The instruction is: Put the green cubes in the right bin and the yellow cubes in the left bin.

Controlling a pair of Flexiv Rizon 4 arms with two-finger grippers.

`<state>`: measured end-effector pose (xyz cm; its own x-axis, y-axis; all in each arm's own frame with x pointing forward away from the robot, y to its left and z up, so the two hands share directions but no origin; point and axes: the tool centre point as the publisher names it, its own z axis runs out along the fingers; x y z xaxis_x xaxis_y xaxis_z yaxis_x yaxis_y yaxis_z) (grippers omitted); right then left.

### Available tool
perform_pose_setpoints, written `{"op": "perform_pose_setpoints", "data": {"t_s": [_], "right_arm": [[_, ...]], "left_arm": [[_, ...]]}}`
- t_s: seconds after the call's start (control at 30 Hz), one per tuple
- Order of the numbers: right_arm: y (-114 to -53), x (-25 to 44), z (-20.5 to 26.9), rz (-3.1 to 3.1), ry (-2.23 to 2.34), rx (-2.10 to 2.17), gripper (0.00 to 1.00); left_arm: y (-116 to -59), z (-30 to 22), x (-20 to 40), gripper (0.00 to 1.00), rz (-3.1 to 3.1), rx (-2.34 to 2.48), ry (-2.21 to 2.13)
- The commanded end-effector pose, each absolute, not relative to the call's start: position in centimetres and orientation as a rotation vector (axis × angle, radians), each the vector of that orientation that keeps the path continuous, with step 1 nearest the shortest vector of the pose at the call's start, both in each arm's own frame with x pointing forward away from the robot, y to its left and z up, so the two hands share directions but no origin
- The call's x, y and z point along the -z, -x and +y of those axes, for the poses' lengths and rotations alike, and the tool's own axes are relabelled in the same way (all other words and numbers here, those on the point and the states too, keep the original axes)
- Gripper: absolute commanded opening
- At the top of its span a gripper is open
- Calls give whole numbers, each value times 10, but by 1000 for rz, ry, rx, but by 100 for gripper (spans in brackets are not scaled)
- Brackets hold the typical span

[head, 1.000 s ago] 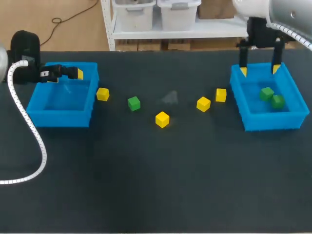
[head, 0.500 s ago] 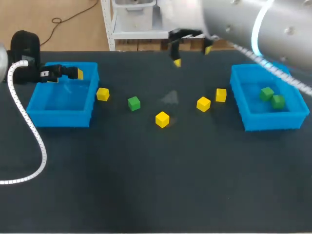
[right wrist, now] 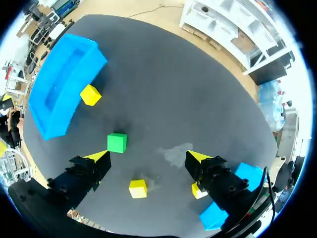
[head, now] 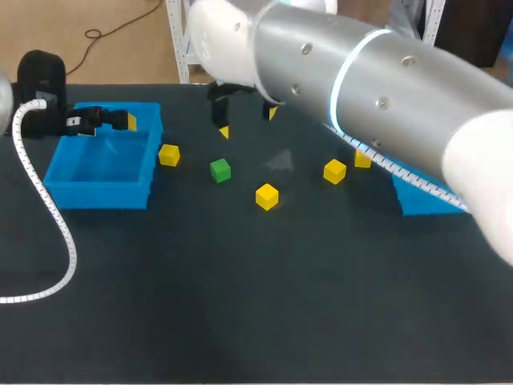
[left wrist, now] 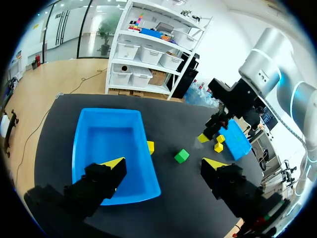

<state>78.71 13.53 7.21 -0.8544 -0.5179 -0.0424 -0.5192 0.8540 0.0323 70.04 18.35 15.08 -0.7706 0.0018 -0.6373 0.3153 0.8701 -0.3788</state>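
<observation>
Black table (head: 240, 321), my arms in from both sides. Nearest me, a yellow cube (head: 267, 196) mid-table. Just beyond it the green cube (head: 220, 169), loose, well apart from either bin. Another yellow cube just beside the left bin (head: 100, 196); two more toward the right bin (head: 425, 204). Right gripper (head: 248, 122) was over the right bin a second ago; it has swung across and now hangs above and just behind the green cube, fingers spread, empty. Likely lining up the next green pick. Left gripper (left wrist: 163, 162) unmoved over the left bin's far rim, spread, empty.
</observation>
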Motion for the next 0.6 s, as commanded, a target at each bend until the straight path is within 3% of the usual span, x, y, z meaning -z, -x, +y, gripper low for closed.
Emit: {"op": "perform_pose_setpoints", "data": {"t_s": [0.03,0.6], "right_arm": [[-791,-59,151,3000,827,-27,100],[-784,-3,185,3031,952,44,100]], "left_arm": [[-700,185,-150,100,2376,635,-230],[-700,185,-150,100,2376,635,-230]]}}
